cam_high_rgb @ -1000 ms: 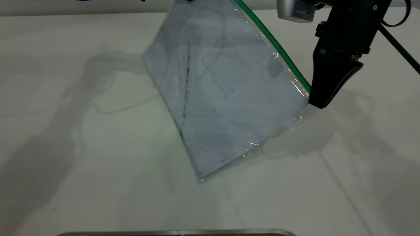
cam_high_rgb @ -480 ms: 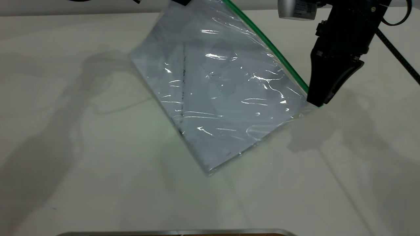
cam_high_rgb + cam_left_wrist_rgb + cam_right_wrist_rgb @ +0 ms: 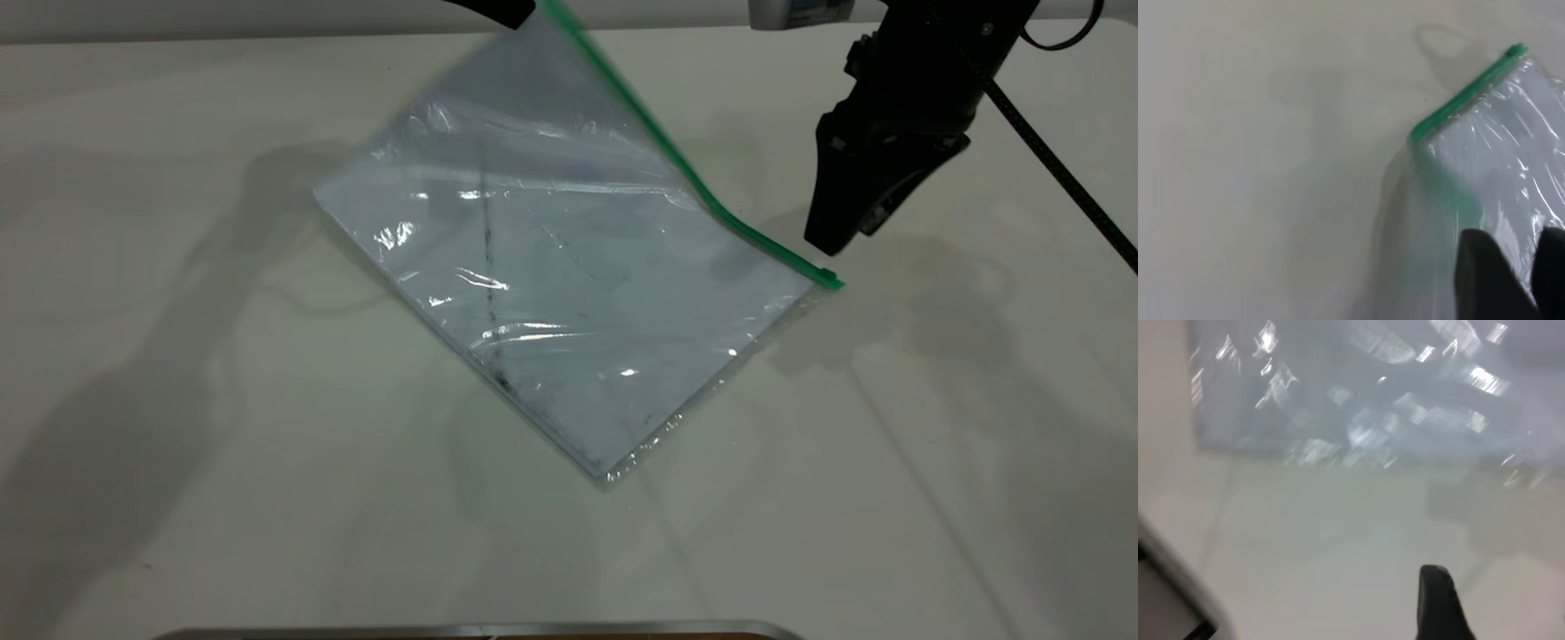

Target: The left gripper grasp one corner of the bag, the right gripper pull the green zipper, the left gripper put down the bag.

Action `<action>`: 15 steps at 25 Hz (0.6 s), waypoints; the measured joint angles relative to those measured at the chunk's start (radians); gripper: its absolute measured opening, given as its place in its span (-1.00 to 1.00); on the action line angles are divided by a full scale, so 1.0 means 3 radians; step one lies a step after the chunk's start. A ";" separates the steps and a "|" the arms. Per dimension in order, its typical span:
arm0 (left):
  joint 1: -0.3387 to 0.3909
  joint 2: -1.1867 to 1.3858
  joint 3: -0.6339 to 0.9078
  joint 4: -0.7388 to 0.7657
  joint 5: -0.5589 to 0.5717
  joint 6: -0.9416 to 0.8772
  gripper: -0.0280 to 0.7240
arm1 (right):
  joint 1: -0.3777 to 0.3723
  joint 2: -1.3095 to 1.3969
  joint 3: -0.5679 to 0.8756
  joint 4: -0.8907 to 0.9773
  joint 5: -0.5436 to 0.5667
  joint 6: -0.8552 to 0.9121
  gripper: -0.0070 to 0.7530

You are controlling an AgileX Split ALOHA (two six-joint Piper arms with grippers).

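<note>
The bag (image 3: pixel 551 293) lies mostly on the bench (image 3: pixel 178 400), one far corner just let go by the left hand (image 3: pixel 1511 280). The right hand (image 3: pixel 831 240) hangs just off the green zipper (image 3: pixel 685 173), empty, spread unclear. Only backing away appears left.

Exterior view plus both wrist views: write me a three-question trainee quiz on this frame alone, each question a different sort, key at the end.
1. True or false: the right gripper is clamped on the green zipper.
2. Multiple choice: where does the left gripper hold the bag? A) the corner nearest the camera B) the raised far corner, at the zipper edge C) nowhere.
3. Fill in: the bag's near edge rests on the ___.

Key: 1 false, it hangs just clear of the zipper's end. 2 C. 3 table.
</note>
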 joint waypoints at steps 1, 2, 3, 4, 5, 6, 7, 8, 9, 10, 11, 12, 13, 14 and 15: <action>-0.0007 -0.0014 0.0000 0.0000 -0.0040 -0.0031 -0.01 | 0.0000 0.0000 0.0000 -0.0014 -0.0082 0.0000 0.29; -0.0007 -0.0020 -0.0004 -0.0003 -0.0099 -0.0082 0.15 | 0.0000 0.0000 -0.0012 -0.0030 -0.0147 0.0000 0.29; -0.0011 -0.0025 -0.0008 -0.0007 -0.0178 -0.0145 0.31 | 0.0000 0.0000 -0.0041 -0.0049 -0.0180 0.0000 0.29; -0.0011 -0.0027 -0.0016 -0.0002 -0.0267 -0.0220 0.43 | 0.0000 0.0000 -0.0090 -0.0070 -0.0200 0.0000 0.29; -0.0011 -0.0041 -0.0019 0.0030 -0.0348 -0.0340 0.56 | 0.0000 -0.0008 -0.0145 -0.0092 -0.0224 0.0000 0.29; -0.0011 -0.0068 -0.0019 0.0090 -0.0432 -0.0486 0.66 | -0.0001 -0.0029 -0.0226 -0.0121 -0.0233 0.0000 0.29; -0.0011 -0.0103 -0.0019 0.0197 -0.0491 -0.0656 0.74 | -0.0004 -0.0071 -0.0315 -0.0137 -0.0233 0.0000 0.29; -0.0011 -0.0167 -0.0023 0.0323 -0.0516 -0.0813 0.79 | -0.0004 -0.0132 -0.0407 -0.0149 -0.0233 0.0000 0.29; -0.0011 -0.0257 -0.0027 0.0443 -0.0524 -0.1025 0.82 | -0.0004 -0.0216 -0.0484 -0.0160 -0.0233 0.0021 0.29; -0.0011 -0.0347 -0.0030 0.0587 -0.0519 -0.1258 0.83 | -0.0004 -0.0306 -0.0575 -0.0164 -0.0233 0.0053 0.29; -0.0011 -0.0471 -0.0046 0.0729 -0.0500 -0.1458 0.83 | -0.0004 -0.0431 -0.0659 -0.0168 -0.0233 0.0077 0.29; -0.0011 -0.0615 -0.0059 0.0870 -0.0475 -0.1706 0.82 | -0.0004 -0.0578 -0.0731 -0.0174 -0.0233 0.0092 0.29; -0.0011 -0.0770 -0.0063 0.0984 -0.0449 -0.1954 0.82 | -0.0004 -0.0714 -0.0777 -0.0178 -0.0227 0.0107 0.29; -0.0011 -0.0909 -0.0066 0.1123 -0.0416 -0.2187 0.81 | -0.0004 -0.0891 -0.0820 -0.0181 -0.0218 0.0122 0.29; -0.0011 -0.1075 -0.0069 0.1262 -0.0382 -0.2359 0.80 | -0.0004 -0.1083 -0.0841 -0.0181 -0.0219 0.0144 0.29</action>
